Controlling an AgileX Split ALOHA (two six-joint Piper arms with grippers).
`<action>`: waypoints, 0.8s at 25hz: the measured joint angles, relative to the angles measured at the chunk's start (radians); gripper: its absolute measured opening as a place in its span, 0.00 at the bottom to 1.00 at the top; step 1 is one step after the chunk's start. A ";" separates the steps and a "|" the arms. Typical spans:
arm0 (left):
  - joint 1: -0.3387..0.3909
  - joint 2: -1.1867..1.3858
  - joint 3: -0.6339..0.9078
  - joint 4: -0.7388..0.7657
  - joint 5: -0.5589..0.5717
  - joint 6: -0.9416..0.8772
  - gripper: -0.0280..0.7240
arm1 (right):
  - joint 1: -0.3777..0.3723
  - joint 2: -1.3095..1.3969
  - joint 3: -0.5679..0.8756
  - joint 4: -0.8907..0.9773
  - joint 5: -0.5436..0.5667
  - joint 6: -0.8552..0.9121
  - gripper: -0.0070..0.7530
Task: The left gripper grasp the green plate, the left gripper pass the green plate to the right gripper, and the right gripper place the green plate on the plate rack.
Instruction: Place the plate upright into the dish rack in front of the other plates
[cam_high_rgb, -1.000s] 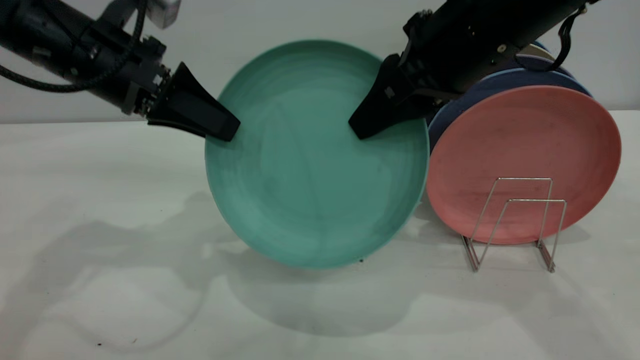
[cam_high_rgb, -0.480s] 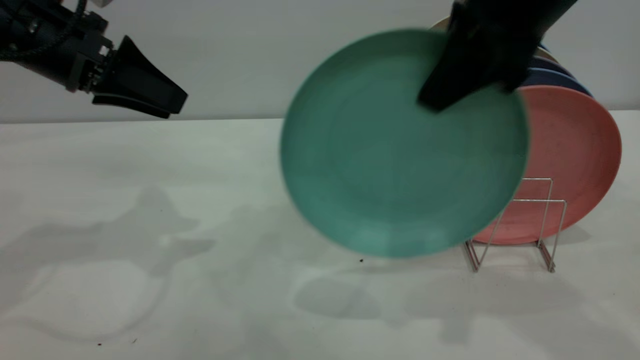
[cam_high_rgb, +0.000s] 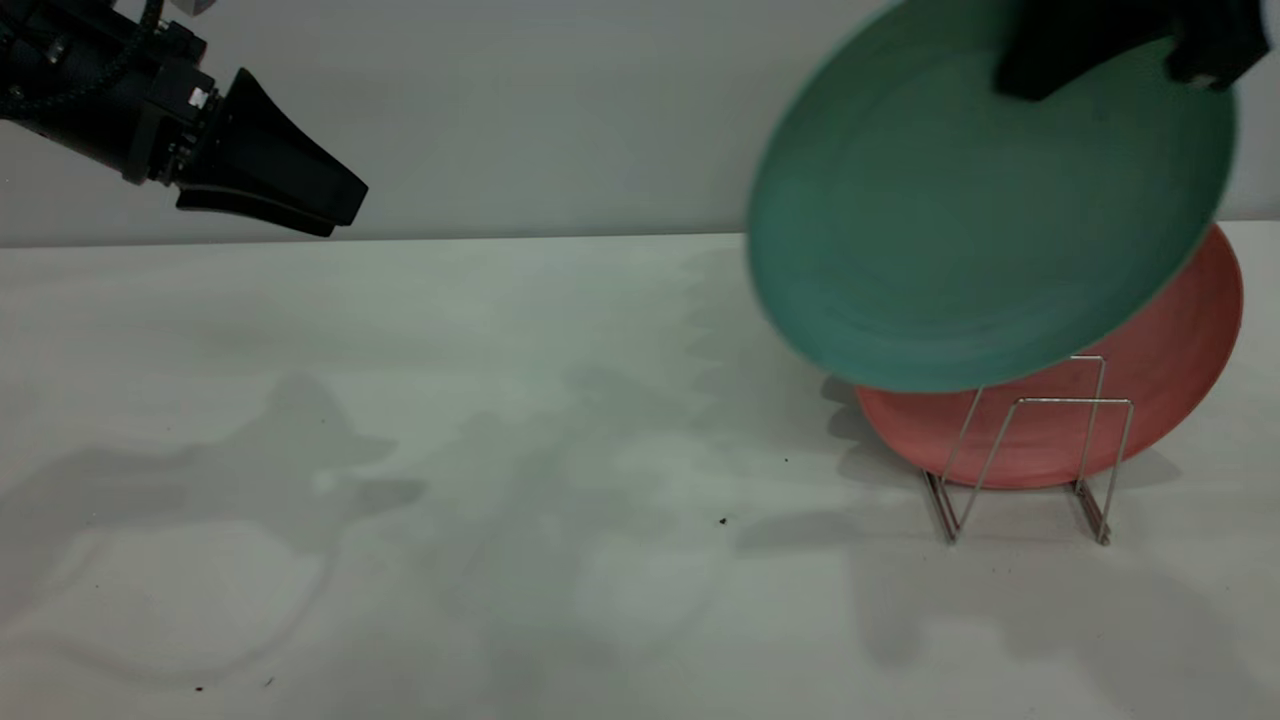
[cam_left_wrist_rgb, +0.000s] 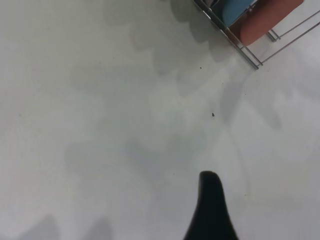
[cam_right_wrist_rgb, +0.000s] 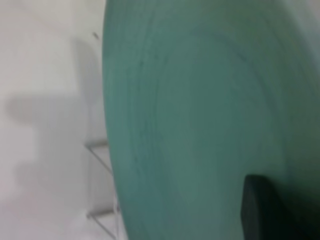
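1. Right tool (cam_high_rgb: 1090, 60) grips the green plate (cam_high_rgb: 985, 210) at its upper rim, near the top right of the exterior view; one black finger (cam_right_wrist_rgb: 262, 207) lies flat on the plate's face in the right wrist view, so the hold looks like a pinch across the rim.
2. Green plate hangs in the air, tilted, above and in front of the plate rack (cam_high_rgb: 1030, 445), and it covers most of the pink plate (cam_high_rgb: 1150, 400) that already stands there; blue plates (cam_left_wrist_rgb: 236, 11) stand behind the pink one, as the left wrist view shows.
3. Left tool (cam_high_rgb: 265, 170) hovers high at the far left, well apart from the plate and holding nothing; whether its fingers are parted I cannot tell; it should stay clear.
4. The step in hand is, I judge, the placing; the free slot seems to be the front one, between the two wire loops nearest the camera.
5. To do it well, bring the plate closer to upright first, so that its lower edge leads; then lower it slowly into that front gap, keeping it off the pink plate.
6. Let the lower rim settle on the rack's base wires, near the desk (cam_high_rgb: 500, 450), before the right tool lets go; a release while the plate is tilted risks a slide or a knock against the thin rack.
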 joint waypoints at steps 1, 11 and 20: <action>0.000 0.000 0.000 0.000 0.000 0.000 0.81 | -0.021 0.000 0.000 -0.002 -0.004 0.000 0.17; 0.000 0.000 0.000 -0.001 0.001 0.000 0.81 | -0.133 0.018 0.000 0.036 0.001 -0.073 0.17; 0.000 0.000 0.000 -0.001 0.001 -0.001 0.81 | -0.136 0.068 0.000 0.104 0.005 -0.135 0.17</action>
